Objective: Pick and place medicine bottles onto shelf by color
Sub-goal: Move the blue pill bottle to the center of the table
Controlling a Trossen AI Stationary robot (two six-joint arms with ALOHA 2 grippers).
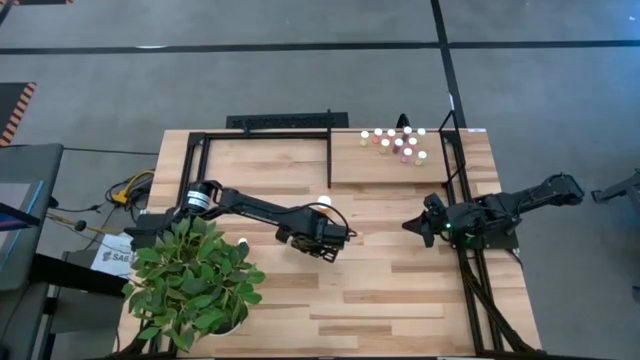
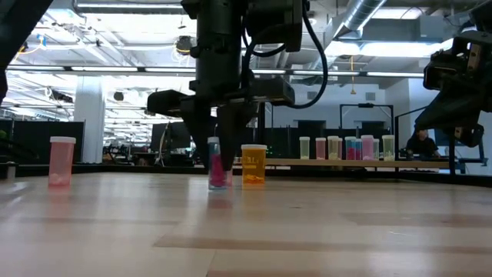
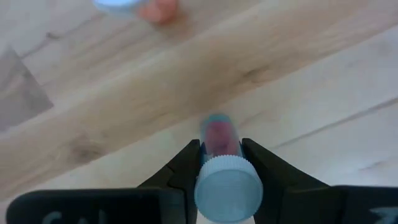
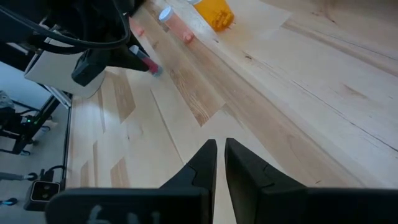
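- The shelf holds a tight cluster of vials at its far right corner; I reckon a careless set-down topples them.
- The left gripper, mid-table, is clamped on a pink vial; a tilt could let it slip.
- The right gripper waits at the table's right edge, fingers together.

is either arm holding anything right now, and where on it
The left end effector is shut on a pink medicine vial, gripping it just below its white cap. The right end effector is shut and holds nothing.

Upright pink vial beside larger orange bottle on tabletop.
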